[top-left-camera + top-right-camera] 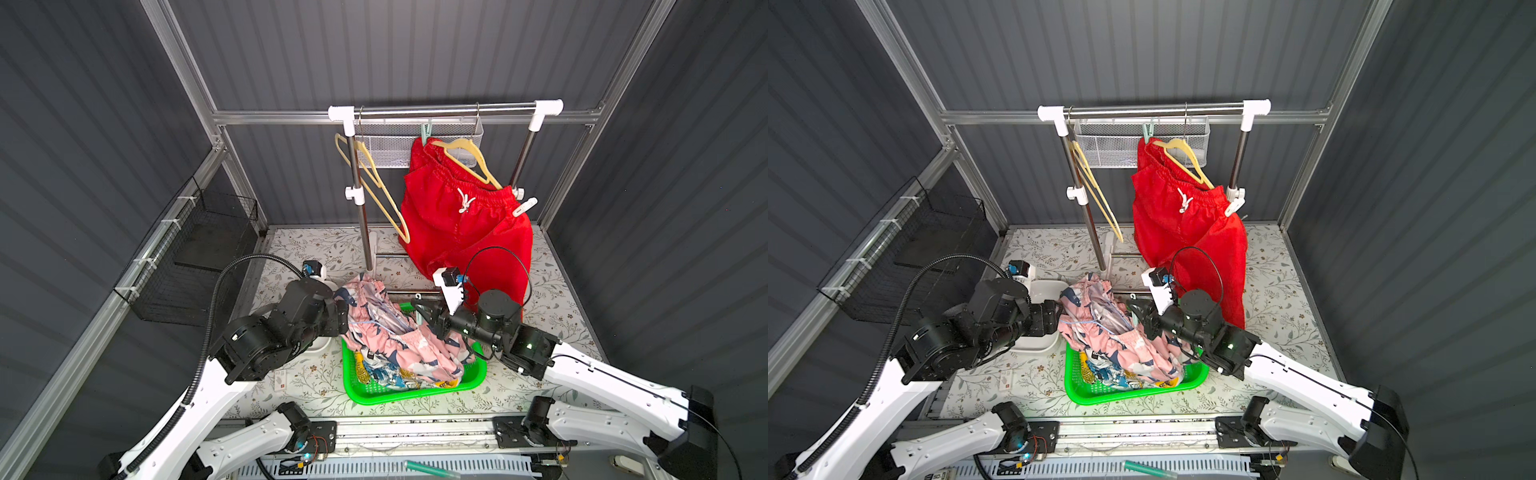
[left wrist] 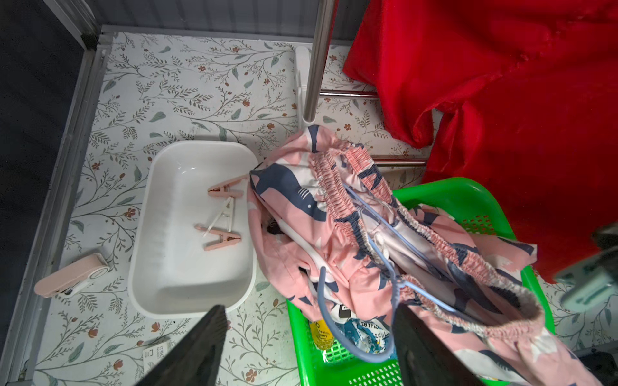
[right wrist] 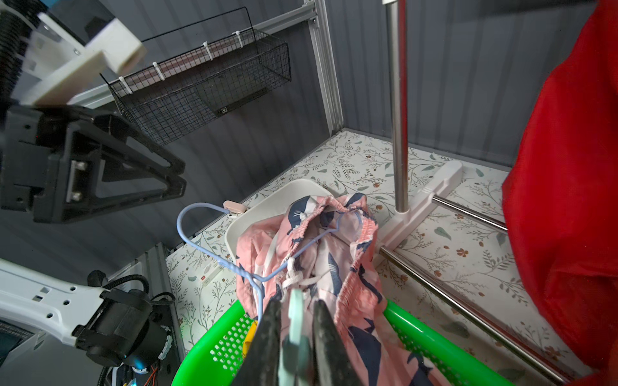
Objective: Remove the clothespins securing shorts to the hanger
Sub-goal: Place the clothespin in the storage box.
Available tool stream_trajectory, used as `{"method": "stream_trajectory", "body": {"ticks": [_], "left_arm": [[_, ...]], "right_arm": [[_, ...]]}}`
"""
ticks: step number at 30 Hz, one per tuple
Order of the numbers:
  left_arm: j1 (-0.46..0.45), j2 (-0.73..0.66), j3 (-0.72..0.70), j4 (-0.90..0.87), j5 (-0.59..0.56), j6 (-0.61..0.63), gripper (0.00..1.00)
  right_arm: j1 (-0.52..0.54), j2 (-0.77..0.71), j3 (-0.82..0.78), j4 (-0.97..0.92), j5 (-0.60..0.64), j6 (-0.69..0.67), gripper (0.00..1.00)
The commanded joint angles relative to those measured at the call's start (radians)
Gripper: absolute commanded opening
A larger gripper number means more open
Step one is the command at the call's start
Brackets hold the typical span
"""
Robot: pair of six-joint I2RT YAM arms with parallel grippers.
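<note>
Mint-green plastic shows between the fingers of the right claw [image 3: 297, 307], which are pressed in on a mint clothespin [image 3: 296, 334]. Its tip sits close to the drawstring of the pink shorts [image 3: 334, 247]; whether it bites the cloth cannot be told. Those shorts, printed in navy and white, lie heaped over the green basket [image 1: 415, 397] on the floral worktop [image 1: 316, 249]. A pale blue wire hanger [image 2: 374, 247] is threaded through their elastic waistband. Under them in the basket lies a white pair with yellow and blue print [image 1: 386, 372]. The left claw [image 2: 308, 306] is spread wide and grips nothing, hovering beside the pink shorts and near the white tray [image 2: 187, 267]. The tray holds two pink clothespins [image 2: 225, 191] and a white peg [image 2: 223, 214]. At the back, the red shorts [image 1: 465, 232] hang from a cream hanger [image 1: 469, 160] on the rack's rail [image 1: 444, 111]. A white clothespin [image 1: 524, 206] sits at one end of their waistband and a mint peg [image 1: 426, 134] at the other, up by the rail. One bare cream hanger hangs at the rack's left end.
</note>
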Motion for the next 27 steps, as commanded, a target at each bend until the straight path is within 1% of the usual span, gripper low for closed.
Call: {"method": "stream_trajectory", "body": {"ticks": [1, 3, 4, 8, 11, 13, 14, 15, 18, 20, 21, 23, 25, 27], "left_arm": [[-0.004, 0.013, 0.031, -0.031, 0.016, 0.042, 0.80], [-0.004, 0.021, 0.034, -0.031, 0.011, 0.044, 0.80], [-0.003, 0.027, 0.035, -0.032, -0.007, 0.045, 0.80], [-0.003, 0.072, 0.057, -0.049, -0.096, 0.050, 0.80], [-0.003, 0.121, 0.117, -0.073, -0.186, 0.057, 0.80], [0.012, 0.149, 0.129, -0.078, -0.235, 0.071, 0.80], [0.032, 0.156, 0.128, -0.072, -0.233, 0.084, 0.79], [0.075, 0.166, 0.125, -0.059, -0.202, 0.102, 0.79], [0.264, 0.165, 0.085, 0.012, -0.025, 0.175, 0.78], [0.343, 0.170, 0.076, 0.046, 0.048, 0.208, 0.78], [0.370, 0.178, 0.036, 0.058, 0.068, 0.224, 0.78], [0.429, 0.191, 0.020, 0.079, 0.110, 0.249, 0.78], [0.508, 0.200, 0.005, 0.095, 0.183, 0.264, 0.78], [0.572, 0.195, -0.021, 0.157, 0.244, 0.269, 0.78]], "right_arm": [[0.017, 0.046, 0.038, 0.066, -0.017, -0.016, 0.14], [0.024, 0.067, 0.057, 0.084, -0.017, -0.016, 0.14], [0.030, 0.109, 0.067, 0.098, -0.016, -0.018, 0.14], [0.054, 0.183, 0.106, 0.161, 0.013, -0.025, 0.14], [0.060, 0.239, 0.141, 0.201, 0.033, -0.018, 0.14], [0.063, 0.281, 0.160, 0.243, 0.047, -0.003, 0.14], [0.064, 0.295, 0.174, 0.254, 0.053, 0.002, 0.14], [0.065, 0.318, 0.190, 0.260, 0.065, 0.007, 0.14], [0.065, 0.383, 0.240, 0.275, 0.067, 0.022, 0.14], [0.063, 0.425, 0.274, 0.282, 0.055, 0.037, 0.14], [0.064, 0.446, 0.299, 0.278, 0.047, 0.043, 0.13], [0.065, 0.492, 0.345, 0.271, 0.031, 0.056, 0.14], [0.066, 0.530, 0.388, 0.261, 0.020, 0.063, 0.14], [0.066, 0.575, 0.448, 0.228, 0.013, 0.063, 0.14]]}}
